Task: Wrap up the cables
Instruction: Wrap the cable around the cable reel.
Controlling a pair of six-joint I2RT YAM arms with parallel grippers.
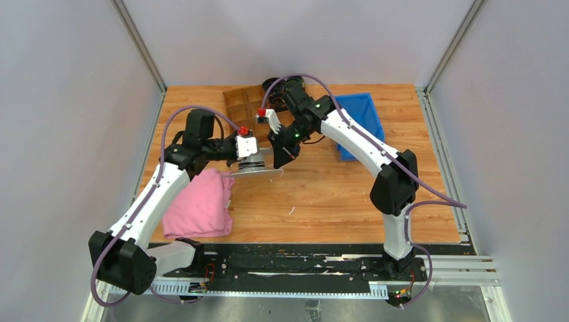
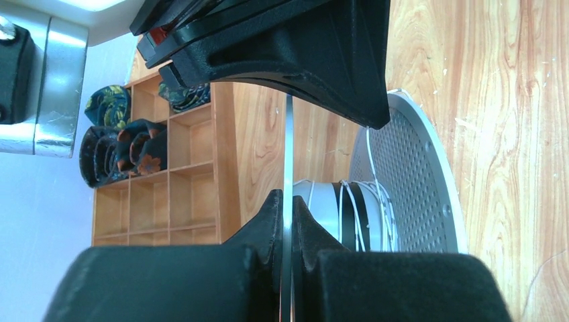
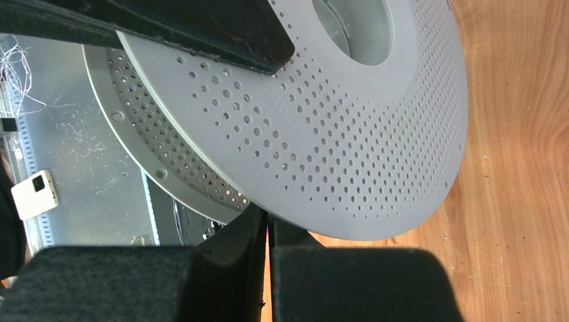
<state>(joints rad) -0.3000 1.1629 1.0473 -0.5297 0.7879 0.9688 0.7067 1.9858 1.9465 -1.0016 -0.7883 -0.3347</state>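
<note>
The left hand (image 2: 287, 213) is gripping the thin rim of one disc of the reel (image 2: 410, 176), with its fingers almost fully together, and is holding the reel above the desk (image 1: 322, 201). The cables (image 2: 350, 216) are lying in a few white turns around the reel's hub, between the two perforated discs. The right hand (image 3: 268, 225) is pressing its fingers (image 3: 228, 248) fully together at the edge of a disc; whether a strand is sitting between them, I cannot tell. A pink cloth (image 1: 201, 204) is lying under the left arm.

The cables (image 2: 345, 215) sit on the reel (image 1: 251, 163) above the table (image 1: 335, 208), cloth (image 1: 201, 204) left, divided box (image 1: 241, 100) behind.
</note>
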